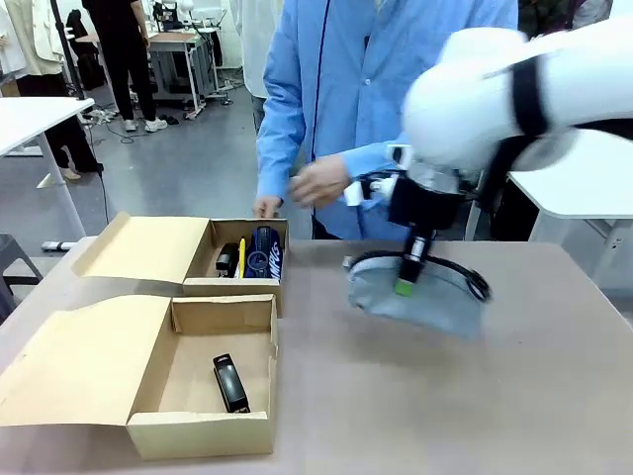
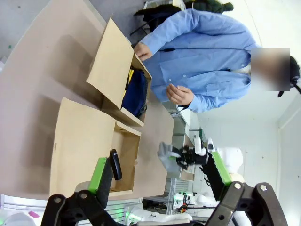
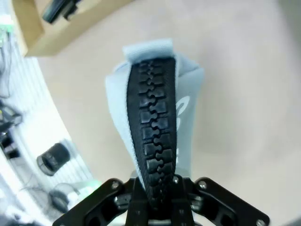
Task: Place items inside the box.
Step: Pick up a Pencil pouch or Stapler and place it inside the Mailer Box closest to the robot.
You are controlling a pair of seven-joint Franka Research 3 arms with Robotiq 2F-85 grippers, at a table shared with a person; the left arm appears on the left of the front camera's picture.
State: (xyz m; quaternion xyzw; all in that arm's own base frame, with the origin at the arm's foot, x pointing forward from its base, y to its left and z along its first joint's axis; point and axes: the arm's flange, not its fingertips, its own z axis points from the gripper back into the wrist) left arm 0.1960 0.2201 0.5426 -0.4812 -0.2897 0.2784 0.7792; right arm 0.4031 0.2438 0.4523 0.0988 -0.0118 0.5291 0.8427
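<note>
A grey zippered pencil pouch (image 1: 420, 302) hangs tilted just over the table, right of the boxes. My right gripper (image 1: 406, 280) is shut on its black zipper strip (image 3: 153, 136), and the same grip (image 3: 157, 200) fills the bottom of the right wrist view. The near box (image 1: 203, 421) holds a black stapler (image 1: 229, 384). The far box (image 1: 237, 287) holds a navy pouch with white lettering (image 1: 265, 252), a dark item and a yellow one. My left gripper (image 2: 155, 159) is open and empty, high above the boxes (image 2: 80, 141).
A person in a blue shirt (image 1: 336, 89) stands at the far side, one hand (image 1: 265, 208) at the far box's rim and the other (image 1: 318, 183) raised near my right arm. Both box lids (image 1: 74, 361) lie open to the left. Bare table lies at the front right.
</note>
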